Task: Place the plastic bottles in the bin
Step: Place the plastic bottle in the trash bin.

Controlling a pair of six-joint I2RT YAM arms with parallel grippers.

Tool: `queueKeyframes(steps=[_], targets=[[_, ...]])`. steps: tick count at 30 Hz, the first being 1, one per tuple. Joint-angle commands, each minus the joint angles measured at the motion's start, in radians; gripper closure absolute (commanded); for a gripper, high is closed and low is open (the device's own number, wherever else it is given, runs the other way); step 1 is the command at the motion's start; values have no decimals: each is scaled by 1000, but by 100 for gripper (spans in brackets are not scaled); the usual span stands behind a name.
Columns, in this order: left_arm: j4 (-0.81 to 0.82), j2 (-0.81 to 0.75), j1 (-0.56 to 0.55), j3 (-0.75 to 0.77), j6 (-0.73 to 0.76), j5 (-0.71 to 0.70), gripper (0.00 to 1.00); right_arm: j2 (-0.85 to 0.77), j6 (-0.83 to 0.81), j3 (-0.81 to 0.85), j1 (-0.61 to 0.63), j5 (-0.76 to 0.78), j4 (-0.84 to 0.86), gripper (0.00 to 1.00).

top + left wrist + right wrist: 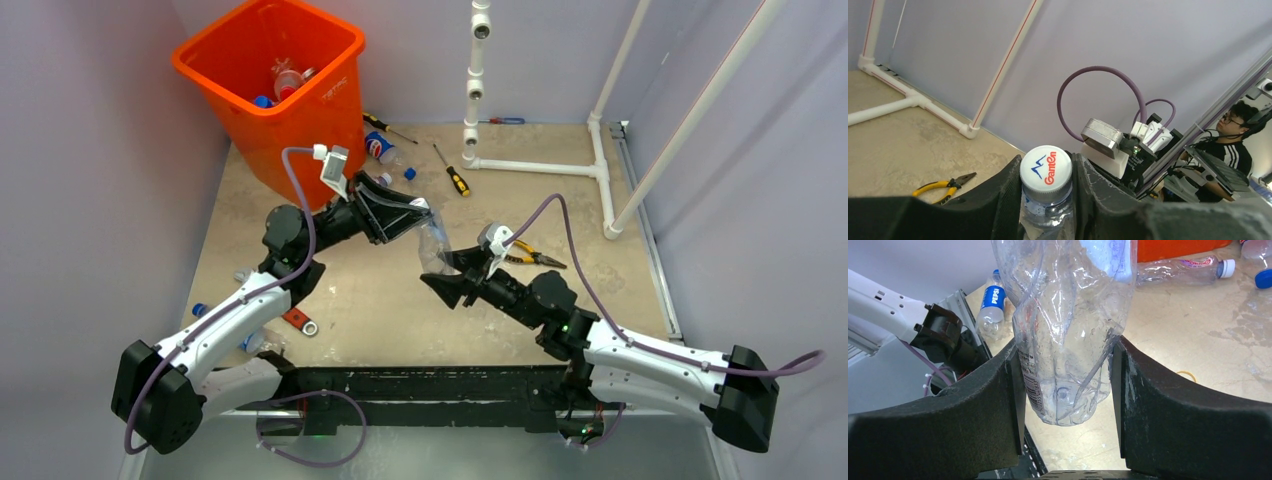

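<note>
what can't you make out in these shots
- Bin contents, top view: walls hide most bottles inside; no count possible.
- Held bottle body, left wrist view: cut off by bottom edge and fingers.
- Bottles beside left arm, top view: partly under it.
- Label print, right wrist view: too small, blurred.

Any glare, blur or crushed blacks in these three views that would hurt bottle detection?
Top external: even, soft light, faint shadows; the clear bottle nearly melts into the table. Left wrist: its cap is sharp, the fingers beside it near-black. Right wrist: highlights and refraction streak the bottle; the Pepsi bottle behind is readable.
</note>
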Motion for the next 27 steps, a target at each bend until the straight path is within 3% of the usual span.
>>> queueKeyframes(steps=[1,6,15,27], targets=[[9,7,-9,39,33,14,78,-12,-29,34,1,17,-23,71],[0,20,-9,43,41,40,100,-53,-67,65,1,-27,-139,70],[-51,-14,-9,-5,48,27,100,-101,-58,92,1,-70,-276,70],[-41,8,-10,-29,51,23,100,-24,-67,64,1,-118,-214,69]])
